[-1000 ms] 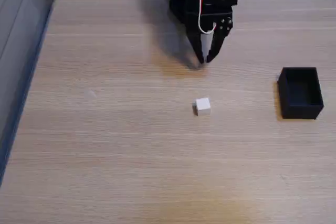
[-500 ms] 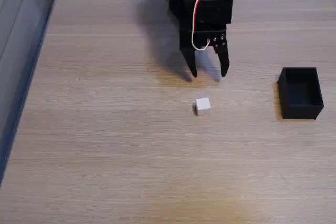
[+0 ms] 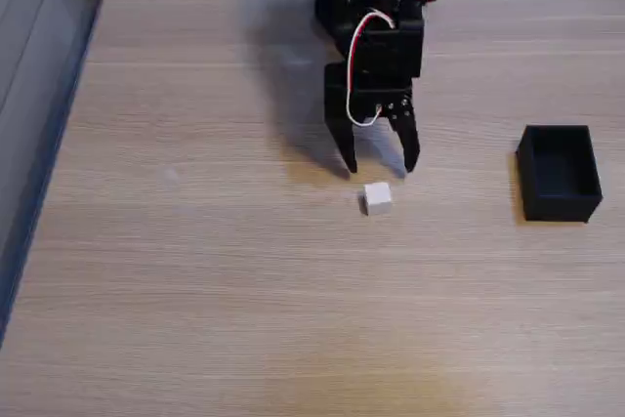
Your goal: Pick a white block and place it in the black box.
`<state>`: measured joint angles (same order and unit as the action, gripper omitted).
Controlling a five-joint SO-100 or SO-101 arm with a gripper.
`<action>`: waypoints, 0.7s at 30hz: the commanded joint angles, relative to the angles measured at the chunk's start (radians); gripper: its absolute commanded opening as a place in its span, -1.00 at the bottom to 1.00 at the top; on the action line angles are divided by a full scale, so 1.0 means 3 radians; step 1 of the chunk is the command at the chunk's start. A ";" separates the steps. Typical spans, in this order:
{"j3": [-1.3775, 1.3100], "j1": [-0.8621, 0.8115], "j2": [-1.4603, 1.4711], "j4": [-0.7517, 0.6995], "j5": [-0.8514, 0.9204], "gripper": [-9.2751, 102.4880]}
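Gripper (image 3: 379,166) spread wide just behind the block (image 3: 377,198) on my table (image 3: 195,271), holding nothing.
Box (image 3: 559,173) sits well right of the block; if I descend short, a fingertip could clip the block and knock it aside.

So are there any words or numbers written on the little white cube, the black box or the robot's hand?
None can be read. The white block, the black box and the open hand look plain, and the wooden table carries no writing. The things along the far edge at the top are too blurred to tell.
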<state>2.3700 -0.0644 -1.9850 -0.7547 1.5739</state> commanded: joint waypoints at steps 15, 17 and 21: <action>-0.0665 -0.0026 0.0685 0.0087 -0.0015 -0.28; -0.0736 -0.0026 0.0752 0.0087 -0.0020 -0.28; -0.0864 -0.0026 0.0874 0.0087 -0.0020 -0.28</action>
<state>2.1568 -0.0690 -1.7288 -0.7424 1.5739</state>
